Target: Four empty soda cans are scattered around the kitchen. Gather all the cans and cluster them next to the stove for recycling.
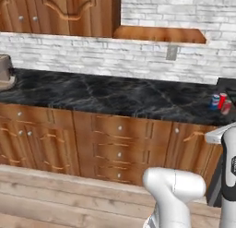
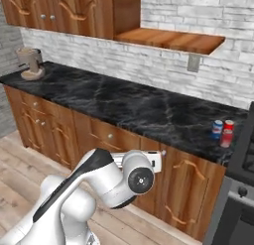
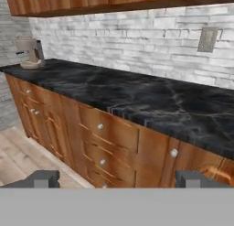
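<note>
Standing clustered at three o'clock on the worktop (image 2: 124, 107) beside the stove (image 2: 245, 159), some cans (image 2: 222, 132); end effector (image 3: 116, 179) open, empty.

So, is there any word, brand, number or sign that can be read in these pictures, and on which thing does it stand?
None can be read.
Blue and white can: label marks too blurred.
Red cans: pale marks, too small.
Wall outlet: blank.
Coffee machine: no text visible.
</note>
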Available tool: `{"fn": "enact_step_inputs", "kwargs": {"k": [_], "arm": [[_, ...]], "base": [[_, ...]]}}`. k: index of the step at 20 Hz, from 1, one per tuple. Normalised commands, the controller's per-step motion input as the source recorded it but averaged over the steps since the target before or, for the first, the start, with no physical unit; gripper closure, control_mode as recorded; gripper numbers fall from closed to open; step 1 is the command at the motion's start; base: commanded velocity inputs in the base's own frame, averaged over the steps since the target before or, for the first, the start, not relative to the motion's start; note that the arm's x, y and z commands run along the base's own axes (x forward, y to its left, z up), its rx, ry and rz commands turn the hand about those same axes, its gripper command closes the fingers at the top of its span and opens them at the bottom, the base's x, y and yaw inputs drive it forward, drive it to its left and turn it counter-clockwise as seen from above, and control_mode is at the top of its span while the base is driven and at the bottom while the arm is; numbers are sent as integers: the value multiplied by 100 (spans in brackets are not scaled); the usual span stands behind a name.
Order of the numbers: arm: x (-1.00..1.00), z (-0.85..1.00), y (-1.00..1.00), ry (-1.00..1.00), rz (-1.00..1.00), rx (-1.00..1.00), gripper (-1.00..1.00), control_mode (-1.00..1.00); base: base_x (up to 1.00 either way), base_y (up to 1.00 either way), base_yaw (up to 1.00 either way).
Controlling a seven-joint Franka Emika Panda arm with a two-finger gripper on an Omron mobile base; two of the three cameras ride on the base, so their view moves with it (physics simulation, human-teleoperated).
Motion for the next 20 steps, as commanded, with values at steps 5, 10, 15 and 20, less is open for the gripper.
{"fn": "enact_step_inputs", "kwargs": {"k": [5, 10, 15, 20], "arm": [[0, 0, 0, 0, 0, 0, -100, 100], [0, 0, 0, 0, 0, 0, -100, 100], [0, 0, 0, 0, 0, 0, -100, 100], [0, 0, 0, 0, 0, 0, -100, 100]], "base": [[-4, 0, 48], [-5, 0, 46], [-6, 0, 46], [-11, 0, 47]]}}
